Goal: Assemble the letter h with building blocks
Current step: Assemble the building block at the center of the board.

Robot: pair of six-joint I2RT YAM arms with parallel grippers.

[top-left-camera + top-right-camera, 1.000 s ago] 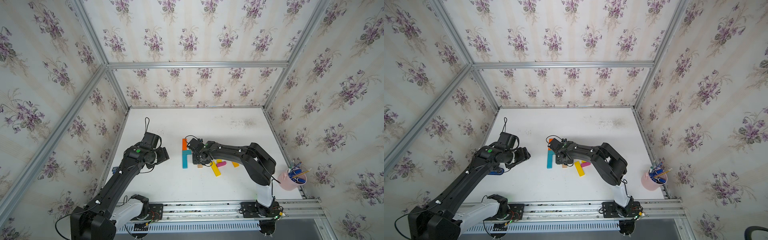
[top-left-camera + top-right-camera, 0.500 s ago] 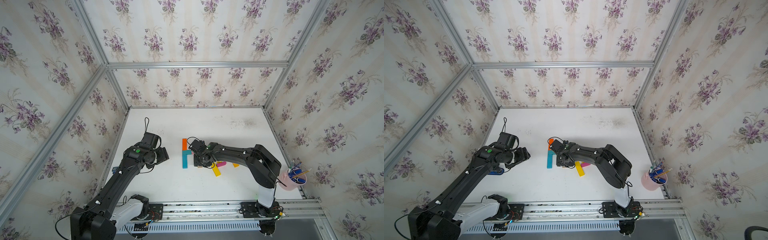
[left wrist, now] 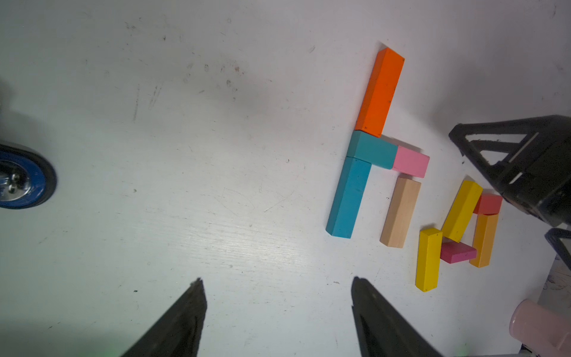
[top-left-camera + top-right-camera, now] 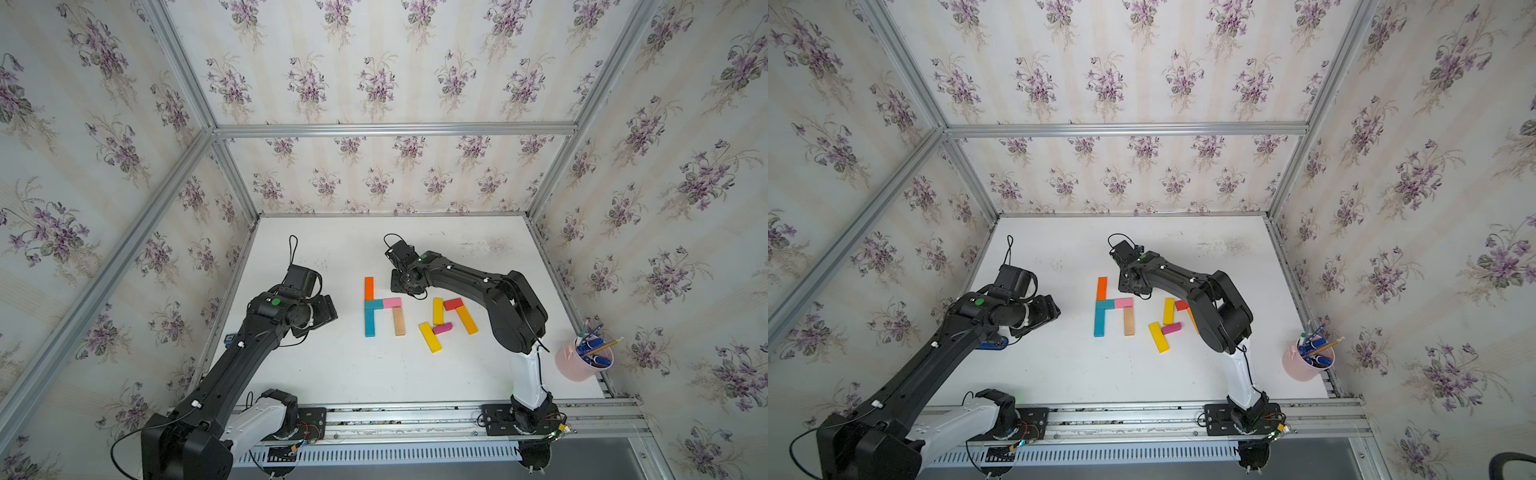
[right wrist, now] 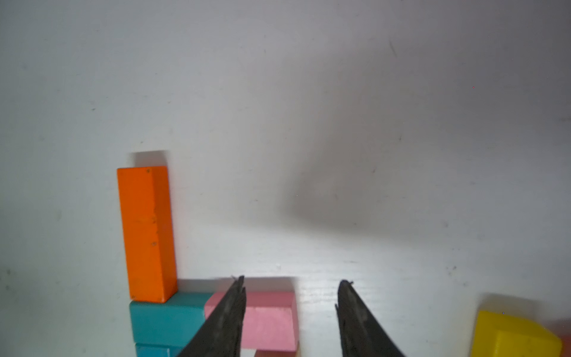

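The right gripper (image 5: 293, 280) had its jaws partly apart, with nothing between them. The left gripper (image 3: 277, 279) had its jaws wide apart and empty too.

The short pink block (image 5: 268, 321) lay just under the right jaws. It was not in the middle of the gap. It sat over toward one finger (image 5: 228, 312), which crossed in front of it in the right wrist view. I could not tell if that finger touched it. Its long side ran the same way as the gap, from one finger toward the other. So I think the jaws would have to turn to pinch it across its thin side.

Past that finger lay the short teal block (image 5: 167, 318), end to end with the pink one. The orange block (image 5: 145, 235) pointed straight out ahead of the tips. On the side of the other finger, well apart, sat a yellow block (image 5: 513, 337) from the spare pile.

In a top view the long teal block (image 4: 369, 323) and the plain wood block (image 4: 399, 321) made the two legs. The h looked all built to me.

The blocks lay far out in front of the left jaws and off to one side. The right arm was much nearer, so any last small push would be its job.
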